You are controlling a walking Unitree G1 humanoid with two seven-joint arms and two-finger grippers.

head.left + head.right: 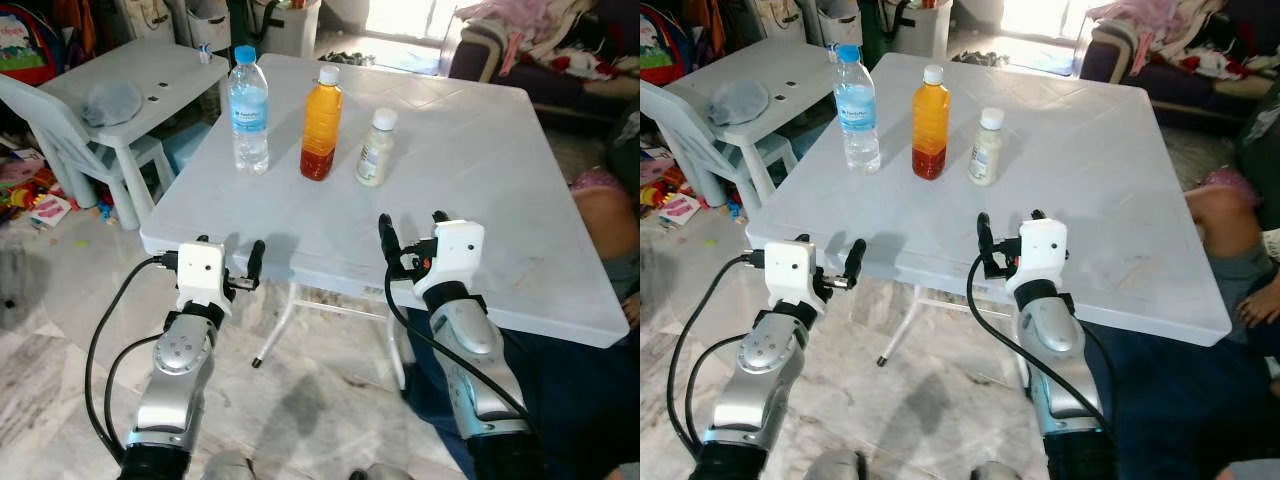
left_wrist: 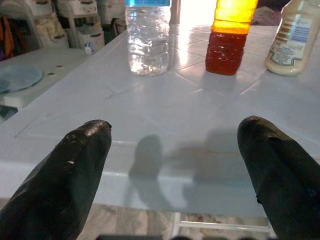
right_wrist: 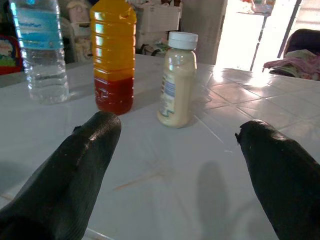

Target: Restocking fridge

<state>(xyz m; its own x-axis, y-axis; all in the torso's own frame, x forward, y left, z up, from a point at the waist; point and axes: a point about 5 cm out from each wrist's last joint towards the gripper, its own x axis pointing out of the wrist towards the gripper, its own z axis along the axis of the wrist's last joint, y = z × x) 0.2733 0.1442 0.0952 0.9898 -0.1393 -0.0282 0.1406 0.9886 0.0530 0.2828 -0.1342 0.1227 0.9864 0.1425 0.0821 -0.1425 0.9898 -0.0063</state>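
Three bottles are standing upright in a row on the square white plastic table [image 1: 480, 200], toward its far left part. The clear plastic water bottle with a blue cap [image 1: 247, 110] is sitting at ten o'clock from the table's middle. The tall orange juice bottle with a white cap [image 1: 321, 123] is standing just beside it, and the small cream-coloured bottle with a white cap [image 1: 376, 147] is next along, near eleven o'clock.

The left gripper [image 1: 228, 258] is hovering just off the table's near edge at seven o'clock, its two black fingers spread wide and grasping nothing. The right gripper [image 1: 412, 233] is hanging over the near edge at six o'clock, fingers likewise spread wide apart and empty, well short of the bottles.
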